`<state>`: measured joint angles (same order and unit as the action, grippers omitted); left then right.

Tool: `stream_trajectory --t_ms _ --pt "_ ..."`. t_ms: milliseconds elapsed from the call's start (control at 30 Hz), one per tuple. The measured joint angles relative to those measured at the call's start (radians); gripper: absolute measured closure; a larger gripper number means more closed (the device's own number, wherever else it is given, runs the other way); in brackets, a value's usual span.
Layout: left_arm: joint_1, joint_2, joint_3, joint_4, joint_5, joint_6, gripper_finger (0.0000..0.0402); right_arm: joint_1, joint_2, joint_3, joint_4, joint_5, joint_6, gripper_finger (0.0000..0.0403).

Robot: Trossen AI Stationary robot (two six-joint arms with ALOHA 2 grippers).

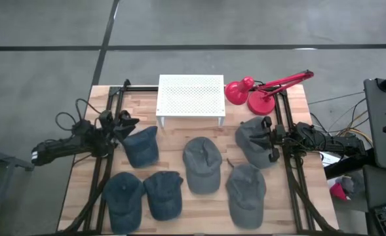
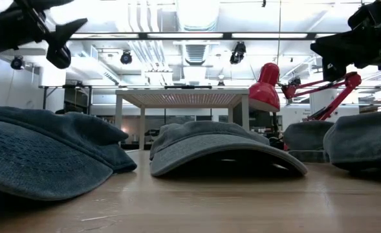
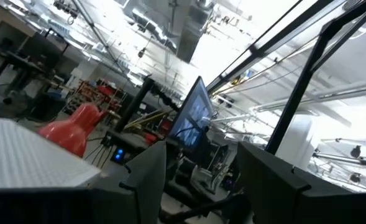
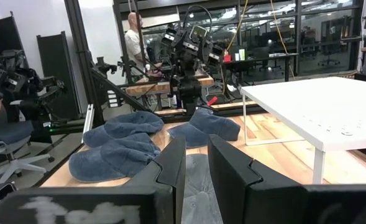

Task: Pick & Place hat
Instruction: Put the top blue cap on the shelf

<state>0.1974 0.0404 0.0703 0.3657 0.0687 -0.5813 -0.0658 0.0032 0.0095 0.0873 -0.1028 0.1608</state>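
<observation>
Robotics lab; exposed ceiling ducts [image 2: 196,39], monitors [image 3: 192,118], workbenches [image 4: 294,59]

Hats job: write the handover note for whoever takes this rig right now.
Left claw: open, empty, raised at the table's left edge beside the nearest blue hat.
Right claw: nearly closed, empty, over the grey hat at the right edge.
Hats: six in all lie flat on the table: three blue on the left, three grey in the middle and on the right.
White perforated stand at the back is bare; red lamp beside it.
Done: nothing placed or held so far.
Left: grasp a hat and place it; the pictures do not show the target spot.
</observation>
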Motion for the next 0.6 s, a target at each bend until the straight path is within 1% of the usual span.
stream_trajectory --t_ms 67,200,400,600 --pt "0.000 0.017 0.046 -0.046 0.000 0.014 0.0201 0.000 0.000 0.000 0.000 0.000 -0.003 0.0339" --pt "0.000 0.101 0.164 -0.239 -0.003 0.031 0.0201 0.000 0.000 0.000 0.000 0.000 -0.003 0.0339" --pt "0.000 0.312 0.364 -0.518 -0.019 0.005 0.0201 0.000 0.000 0.000 0.000 0.000 -0.003 0.0339" --pt "-0.001 0.529 0.563 -0.786 -0.023 -0.098 0.0201 0.000 0.000 0.000 0.000 0.000 -0.004 0.0339"
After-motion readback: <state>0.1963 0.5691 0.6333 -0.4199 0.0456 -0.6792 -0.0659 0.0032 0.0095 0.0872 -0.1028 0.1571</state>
